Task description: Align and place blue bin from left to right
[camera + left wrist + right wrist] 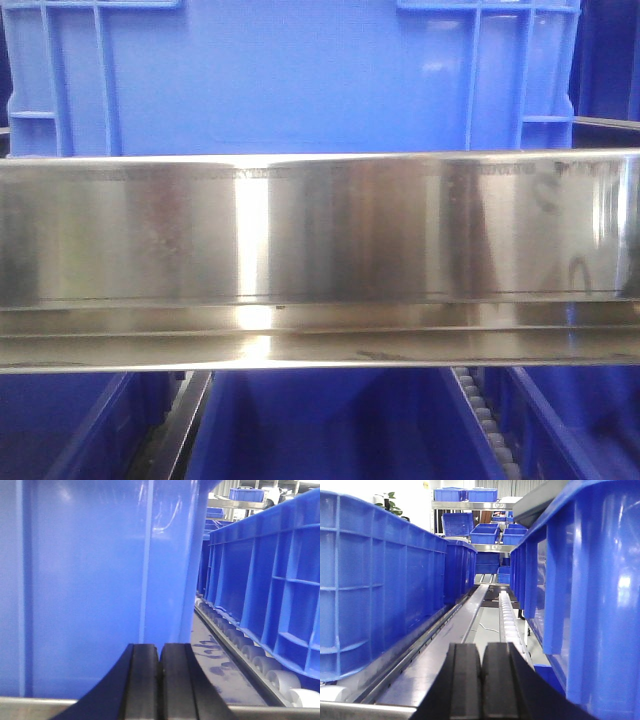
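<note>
1. The left pincer [159, 652] has its fingers pressed together and holds nothing. The right pincer [481, 652] is the same.
2. The blue bin [90, 580] stands directly ahead of the left pincer, with its glossy wall very near. Whether they touch cannot be told.
3. Ahead of the right pincer runs a roller track [507, 615], with a row of crates [380, 580] on its left.
4. The step in hand seems to be the approach for pushing. The next move probably calls for flat contact on the wall, then a slow push that keeps the bin parallel to the steel rail [320, 250].

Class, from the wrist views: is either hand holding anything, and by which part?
Nothing is held. The left hand and right hand are both shut empty; the blue bin stands ahead, ungripped.
</note>
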Tool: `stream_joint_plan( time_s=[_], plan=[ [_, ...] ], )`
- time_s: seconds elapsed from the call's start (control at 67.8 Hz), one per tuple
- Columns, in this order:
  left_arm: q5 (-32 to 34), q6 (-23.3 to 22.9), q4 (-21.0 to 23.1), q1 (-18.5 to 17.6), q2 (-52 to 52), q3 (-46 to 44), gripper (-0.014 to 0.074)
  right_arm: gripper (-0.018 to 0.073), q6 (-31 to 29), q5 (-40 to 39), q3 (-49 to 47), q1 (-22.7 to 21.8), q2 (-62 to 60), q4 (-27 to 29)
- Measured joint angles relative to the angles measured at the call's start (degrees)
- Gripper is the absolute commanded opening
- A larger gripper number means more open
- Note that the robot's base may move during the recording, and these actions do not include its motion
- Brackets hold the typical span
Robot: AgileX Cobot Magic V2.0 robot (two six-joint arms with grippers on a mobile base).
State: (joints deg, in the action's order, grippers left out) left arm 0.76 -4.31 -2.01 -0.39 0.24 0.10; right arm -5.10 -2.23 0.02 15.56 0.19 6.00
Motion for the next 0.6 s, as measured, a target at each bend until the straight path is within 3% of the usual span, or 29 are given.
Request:
stream_joint_plan(
  time_s=[0.604],
  plan=[
    [0.00, 0.00, 0.00, 0.00, 0.00, 0.00, -0.0111, -0.0166, 0.00, 0.00, 0.00, 0.00, 0.00, 0.00]
  ],
)
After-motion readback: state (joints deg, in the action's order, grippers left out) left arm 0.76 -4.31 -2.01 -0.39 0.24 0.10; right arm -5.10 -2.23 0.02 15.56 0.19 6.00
